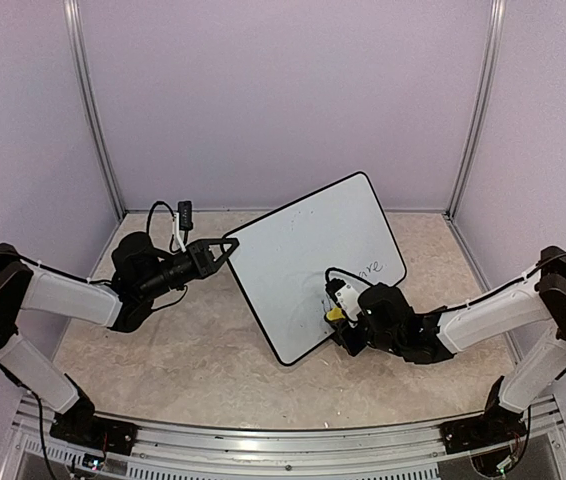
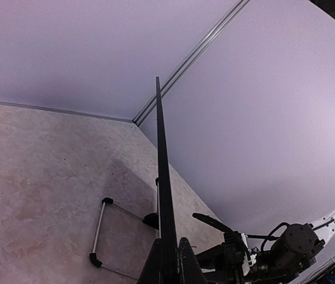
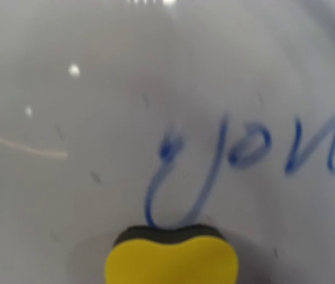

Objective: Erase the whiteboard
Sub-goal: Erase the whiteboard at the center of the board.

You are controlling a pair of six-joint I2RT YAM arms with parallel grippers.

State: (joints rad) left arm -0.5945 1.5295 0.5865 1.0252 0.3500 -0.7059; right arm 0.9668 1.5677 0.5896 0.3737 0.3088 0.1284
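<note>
Blue blurry marks on whiteboard

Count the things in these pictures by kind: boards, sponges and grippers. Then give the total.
whiteboard: 1
yellow sponge: 1
grippers: 2, the left gripper clamped on the whiteboard's edge, the right gripper holding the yellow sponge
Total: 4

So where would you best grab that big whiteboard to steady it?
Its thin rim, edge-on from the side, one finger each face, as the left gripper does. The whiteboard is flat, propped on a wire stand; only its edge fits.
</note>
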